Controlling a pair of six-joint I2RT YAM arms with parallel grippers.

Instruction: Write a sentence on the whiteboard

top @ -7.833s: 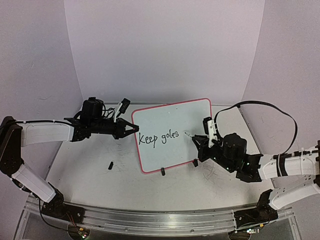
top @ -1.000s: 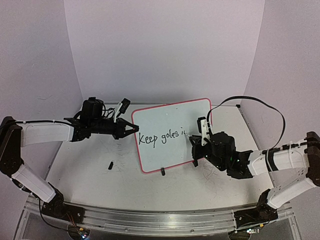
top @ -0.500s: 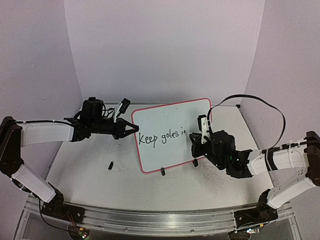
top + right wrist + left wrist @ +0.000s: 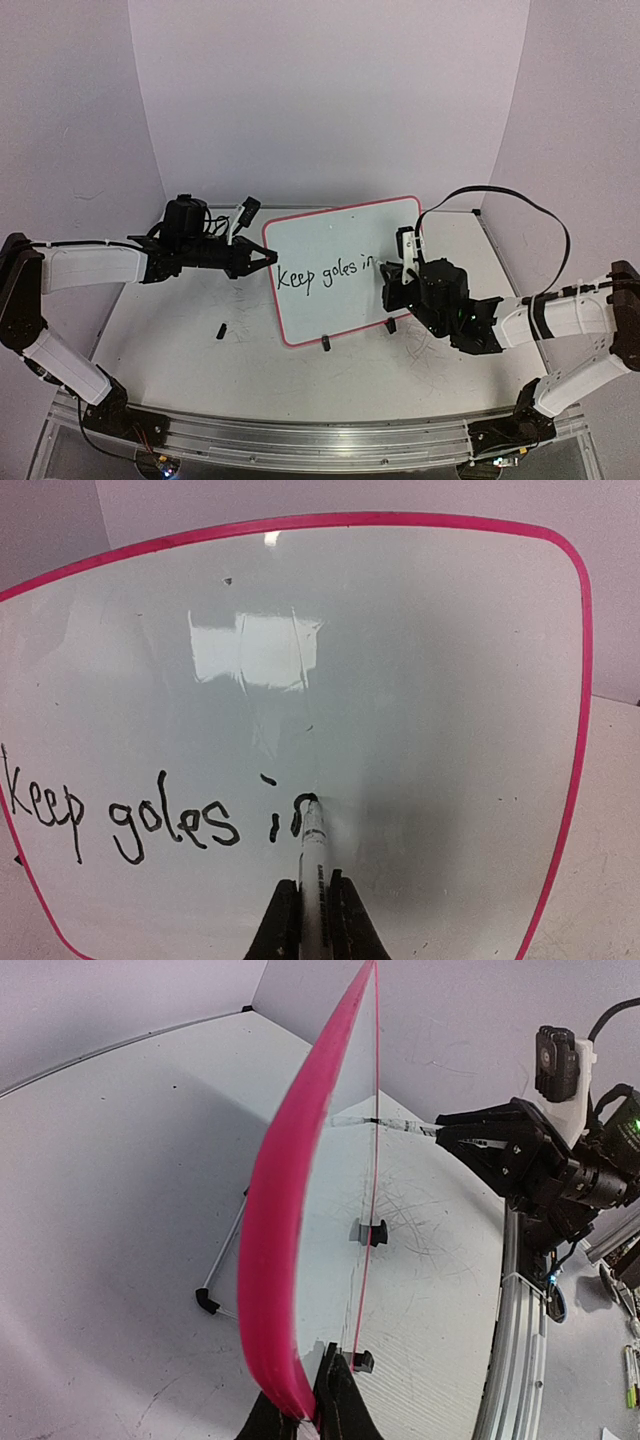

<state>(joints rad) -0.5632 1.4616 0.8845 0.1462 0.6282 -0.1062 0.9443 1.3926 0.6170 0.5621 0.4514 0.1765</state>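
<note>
Hidden: right gripper [image 4: 312, 920] fingers are cut off at the wrist view's bottom edge; the print on the marker [image 4: 313, 855] is unreadable.
Left jaws: left gripper [image 4: 310, 1412] pinches the whiteboard [image 4: 345, 240] at its pink left edge.
Right jaws: narrow, clamped on the marker, black tip touching the board.
Whiteboard: stands mid-table [image 4: 170, 340], between the arms.
Sentence [image 4: 150, 820]: "Keep goles i", then a partial stroke at the tip.
Materials: glossy white face, rounded corners, scratched tabletop.

whiteboard [image 4: 430, 680]: glossy, smooth, pink plastic rim | table [image 4: 160, 335]: matt, scratched | rail [image 4: 300, 441]: brushed metal
</note>
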